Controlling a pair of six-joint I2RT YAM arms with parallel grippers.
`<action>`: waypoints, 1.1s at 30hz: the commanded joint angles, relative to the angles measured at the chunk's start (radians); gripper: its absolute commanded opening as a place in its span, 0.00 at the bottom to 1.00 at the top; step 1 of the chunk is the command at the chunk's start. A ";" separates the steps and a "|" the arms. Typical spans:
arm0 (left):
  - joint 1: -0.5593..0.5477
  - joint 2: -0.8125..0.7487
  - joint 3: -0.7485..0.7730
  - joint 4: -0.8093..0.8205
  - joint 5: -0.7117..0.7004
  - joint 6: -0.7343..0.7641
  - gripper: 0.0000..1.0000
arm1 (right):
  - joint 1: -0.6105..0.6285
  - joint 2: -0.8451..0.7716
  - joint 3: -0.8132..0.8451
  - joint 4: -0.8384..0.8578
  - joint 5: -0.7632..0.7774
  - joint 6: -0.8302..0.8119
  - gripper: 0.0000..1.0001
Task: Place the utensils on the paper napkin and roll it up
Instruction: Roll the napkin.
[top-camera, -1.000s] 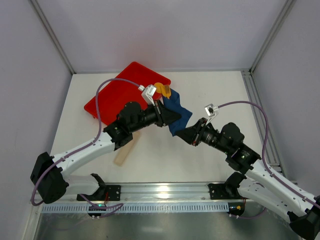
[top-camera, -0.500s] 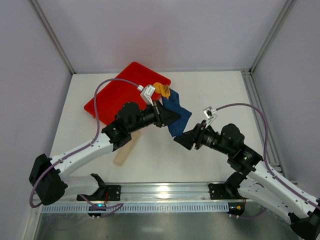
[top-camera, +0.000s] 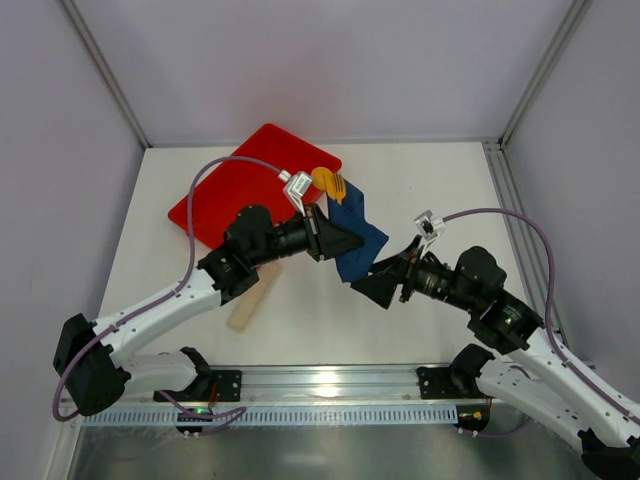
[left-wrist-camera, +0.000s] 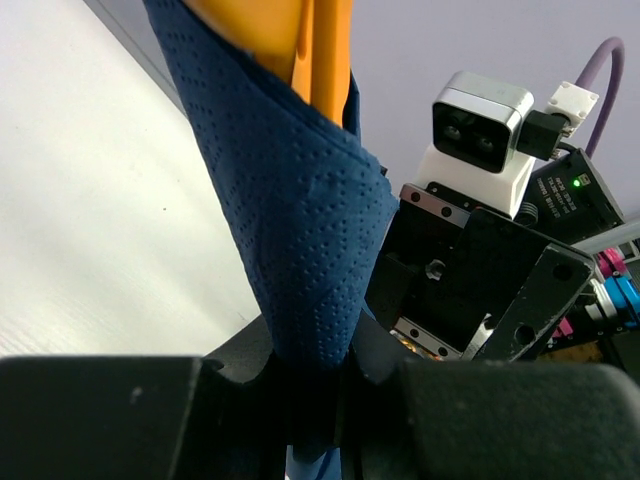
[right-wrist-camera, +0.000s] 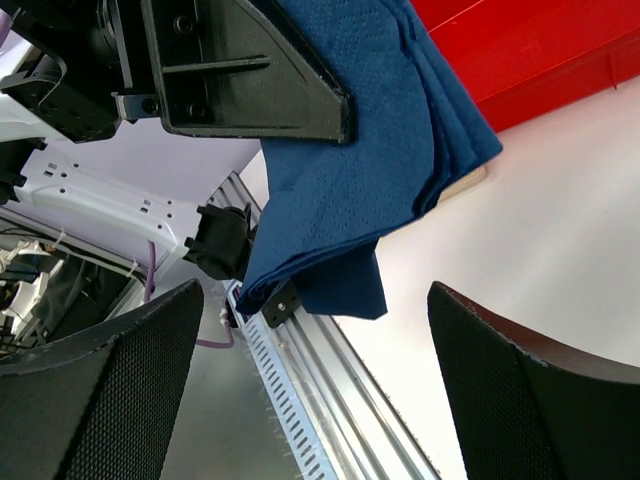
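Note:
My left gripper (top-camera: 338, 240) is shut on the dark navy paper napkin (top-camera: 357, 236), which is wrapped loosely round the orange utensils (top-camera: 329, 181) and held above the table. In the left wrist view the napkin (left-wrist-camera: 300, 200) rises from between the jaws and the orange utensils (left-wrist-camera: 310, 45) poke out of its top. My right gripper (top-camera: 372, 285) is open just right of and below the napkin's hanging end, not touching it. The right wrist view shows the napkin (right-wrist-camera: 350, 190) hanging loose between and beyond my wide-spread fingers (right-wrist-camera: 95, 400).
A red tray (top-camera: 240, 185) lies at the back left of the table. A pale beige flat strip (top-camera: 250, 300) lies under the left arm. A metal rail (top-camera: 330, 385) runs along the near table edge.
My right gripper has opened wide, let go of the napkin's lower end and drawn back toward the near right. The left gripper has kept its hold and lifted the bundle slightly.

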 joint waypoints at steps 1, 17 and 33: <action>-0.001 -0.007 -0.003 0.073 0.043 -0.013 0.00 | 0.005 0.030 0.027 0.100 -0.038 0.010 0.93; -0.005 0.045 0.009 0.115 0.061 -0.027 0.00 | 0.007 0.095 -0.008 0.258 -0.079 0.053 0.77; -0.005 0.066 -0.003 0.167 0.055 -0.060 0.00 | 0.008 0.076 -0.066 0.281 -0.079 0.067 0.56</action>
